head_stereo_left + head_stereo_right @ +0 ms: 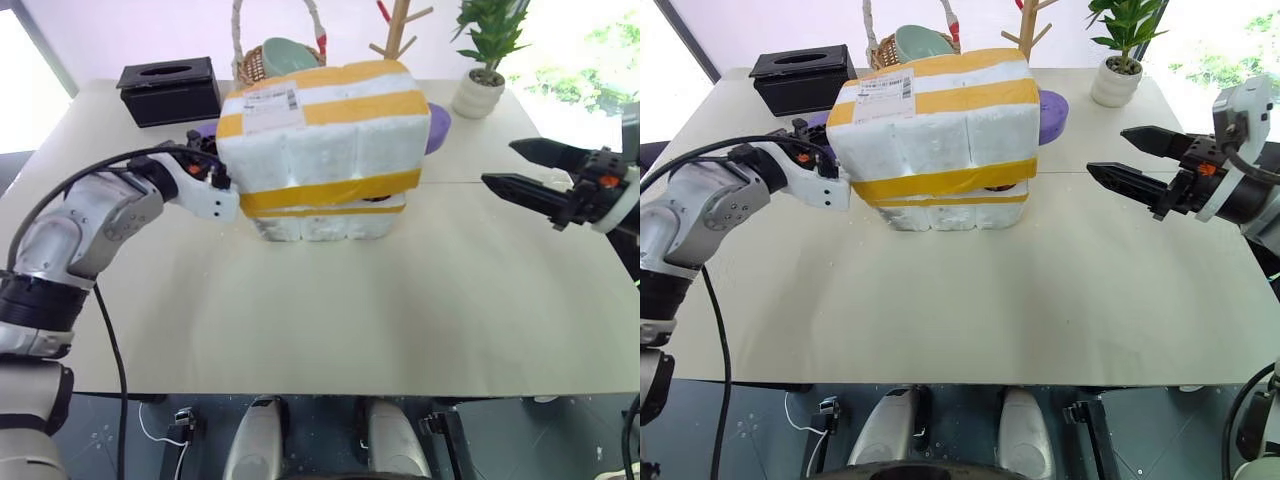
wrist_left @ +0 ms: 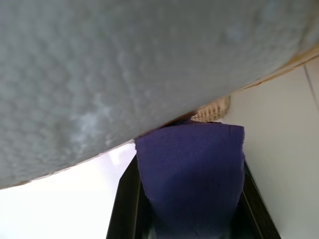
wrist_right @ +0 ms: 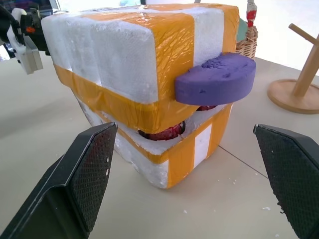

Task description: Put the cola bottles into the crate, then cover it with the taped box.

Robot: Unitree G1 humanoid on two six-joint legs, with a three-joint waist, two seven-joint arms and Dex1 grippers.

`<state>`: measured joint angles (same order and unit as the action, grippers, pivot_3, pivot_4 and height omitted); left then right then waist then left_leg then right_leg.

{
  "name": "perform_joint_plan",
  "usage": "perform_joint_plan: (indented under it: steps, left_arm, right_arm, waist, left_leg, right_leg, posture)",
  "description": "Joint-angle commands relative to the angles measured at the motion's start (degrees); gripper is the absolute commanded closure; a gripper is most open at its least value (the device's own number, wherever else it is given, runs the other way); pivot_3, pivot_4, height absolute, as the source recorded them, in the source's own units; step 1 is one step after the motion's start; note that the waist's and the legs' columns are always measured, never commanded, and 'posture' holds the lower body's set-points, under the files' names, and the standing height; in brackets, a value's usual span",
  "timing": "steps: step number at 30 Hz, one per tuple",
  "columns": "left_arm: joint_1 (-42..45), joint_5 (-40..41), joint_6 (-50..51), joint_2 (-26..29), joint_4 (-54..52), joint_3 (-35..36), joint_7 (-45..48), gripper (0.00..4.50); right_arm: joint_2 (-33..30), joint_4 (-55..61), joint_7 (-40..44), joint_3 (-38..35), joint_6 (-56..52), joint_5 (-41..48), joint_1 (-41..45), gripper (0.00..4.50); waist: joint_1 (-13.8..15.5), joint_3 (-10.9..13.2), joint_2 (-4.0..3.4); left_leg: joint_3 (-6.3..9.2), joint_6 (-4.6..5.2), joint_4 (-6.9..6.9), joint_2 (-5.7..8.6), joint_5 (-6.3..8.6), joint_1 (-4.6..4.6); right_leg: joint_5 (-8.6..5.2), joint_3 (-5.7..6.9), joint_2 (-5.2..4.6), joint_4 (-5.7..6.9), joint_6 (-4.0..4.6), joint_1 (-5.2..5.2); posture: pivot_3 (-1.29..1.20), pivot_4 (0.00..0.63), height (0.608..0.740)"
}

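The taped box is sitting tilted on the crate, center frame. The left hand, pressed together, is touching its side; the right hand is hovering spread. Level it gently.

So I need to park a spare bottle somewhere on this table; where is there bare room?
The wide pale tabletop in front of the yellow-taped white foam box and low foam crate is bare, out to the open right gripper. The back is crowded: black tissue box, wicker basket, potted plant.
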<state>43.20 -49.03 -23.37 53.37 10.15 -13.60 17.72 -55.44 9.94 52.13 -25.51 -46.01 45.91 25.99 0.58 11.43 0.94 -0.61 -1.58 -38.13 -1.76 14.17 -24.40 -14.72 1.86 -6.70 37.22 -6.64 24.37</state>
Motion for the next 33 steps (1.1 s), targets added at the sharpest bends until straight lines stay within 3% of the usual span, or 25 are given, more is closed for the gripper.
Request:
perform_joint_plan:
  steps: [1, 6, 13, 20, 23, 27, 30, 32, 33]
  left_arm:
    - [3.3, -4.2, -3.1, 1.9, 3.7, -1.0, -5.7, 4.2]
    - [6.4, -7.1, -8.3, 1.8, 9.3, -3.2, -13.4, 4.2]
    - [3.3, -3.7, -10.1, 1.9, 9.2, -2.8, -11.4, 4.2]
    - [1.2, -1.4, -9.7, 4.0, 6.5, -0.8, -8.8, 0.73]
    - [-1.1, 1.7, -10.9, 6.7, 4.9, 1.7, -8.5, 0.73]
    - [-9.4, 12.3, -18.9, 12.7, 0.4, 9.0, -9.6, 0.73]
    - [-19.2, 29.0, -22.9, 17.4, 0.2, 13.1, -2.1, 0.73]
    - [-26.9, 47.9, -9.6, 16.2, -1.6, 18.0, 9.0, 0.73]
    - [-32.1, 61.0, 4.1, 16.0, -4.7, 21.0, 17.1, 0.73]
  right_arm:
    - [0.0, 1.0, -0.2, -0.7, 0.8, 1.1, 1.6, 0.0]
    - [0.5, 0.9, -0.3, -0.5, 1.0, 1.2, 1.7, 0.0]
    - [0.5, 1.0, -0.3, -0.6, 1.0, 1.2, 1.2, 0.0]
    - [0.7, 0.5, -0.2, -0.1, 1.3, 0.7, 1.1, 0.0]
    - [0.8, 0.4, -0.2, 0.1, 1.6, 0.6, 1.0, 0.0]
    - [0.7, 0.4, -0.2, -0.5, 1.7, 0.4, 0.0, 0.0]
    - [0.3, 0.5, 0.1, -0.9, 2.1, 0.0, -1.4, 0.0]
    - [0.1, 0.4, 0.4, -1.3, 2.4, -0.2, -2.2, 0.0]
    - [0.0, 0.4, 0.5, -1.4, 2.4, -0.2, -2.6, 0.0]
  waist:
    - [0.0, 0.0, 0.0]
    - [0.0, 0.0, 0.0]
    - [0.0, 0.0, 0.0]
    - [0.1, 0.0, 0.0]
    - [0.0, 0.0, 0.0]
    - [-0.3, 0.0, 0.0]
    - [-0.3, 0.0, -0.02]
    - [-0.3, 0.0, -0.09]
    - [-0.2, 0.0, -0.09]
  left_leg:
    - [0.0, 0.0, 0.0, 0.0, 0.0, 0.0]
    - [0.0, 0.0, 0.0, 0.0, 0.0, 0.0]
    - [0.0, 0.0, 0.0, 0.0, 0.0, 0.0]
    - [-0.01, 0.0, 0.0, 0.0, 0.0, -0.01]
    - [-0.01, 0.0, 0.0, 0.0, 0.0, -0.01]
    - [-0.01, 0.0, 0.02, -0.02, 0.0, 0.0]
    - [-0.01, 0.0, 0.04, -0.04, 0.0, 0.01]
    - [-0.04, 0.0, 0.04, -0.04, 0.0, 0.02]
    - [-0.08, 0.0, 0.04, -0.06, 0.0, 0.07]
  right_leg:
    - [0.0, 0.0, 0.0, -0.01, 0.0, 0.0]
    - [0.0, 0.0, 0.0, 0.0, 0.0, 0.0]
    - [0.0, 0.0, 0.0, 0.0, 0.0, 0.0]
    - [0.0, 0.0, 0.0, 0.0, 0.0, 0.0]
    - [0.0, 0.0, -0.01, -0.01, 0.0, 0.0]
    - [0.0, -0.01, -0.01, -0.02, 0.0, 0.01]
    - [0.0, -0.02, -0.02, -0.01, 0.0, 0.02]
    - [0.0, -0.03, -0.03, -0.01, 0.01, 0.02]
    - [0.0, -0.06, -0.04, 0.03, 0.02, -0.01]
  posture:
    - [0.0, 0.15, 0.736]
    - [0.0, 0.15, 0.736]
    - [0.0, 0.15, 0.736]
    - [0.0, 0.15, 0.736]
    - [0.0, 0.15, 0.736]
    - [0.0, 0.15, 0.736]
    - [0.0, 0.15, 0.736]
    - [0.0, 0.15, 0.736]
    - [0.0, 0.15, 0.736]
